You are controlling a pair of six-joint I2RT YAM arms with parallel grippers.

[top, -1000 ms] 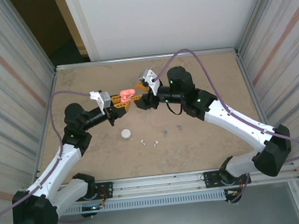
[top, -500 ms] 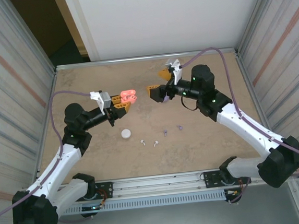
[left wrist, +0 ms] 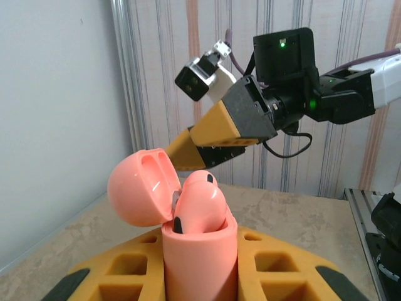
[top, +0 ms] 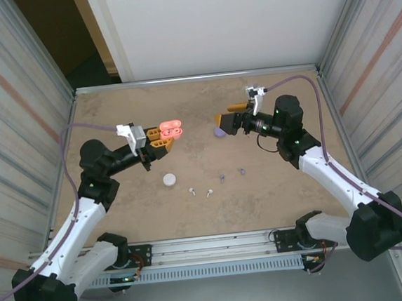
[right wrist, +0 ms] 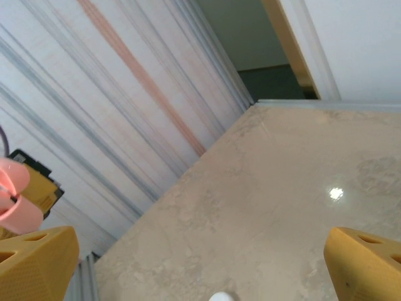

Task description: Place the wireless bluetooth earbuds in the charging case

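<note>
Here left pincer [top: 163,138] clamps open coral case [top: 171,129]; right pincer [top: 227,116] wide, bare table [top: 198,154] between.

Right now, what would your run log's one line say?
left gripper: shut on open coral case | right gripper: open, empty, high above table | white earbuds, purple earbuds: loose on table

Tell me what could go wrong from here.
1. The left gripper pinches the open coral case only at its base; it may slip or tip.
2. The white earbuds and purple earbuds are tiny and lie close together; the open right gripper may scatter them.
3. The purple case lies well below that gripper and could be nudged when it comes down.
</note>
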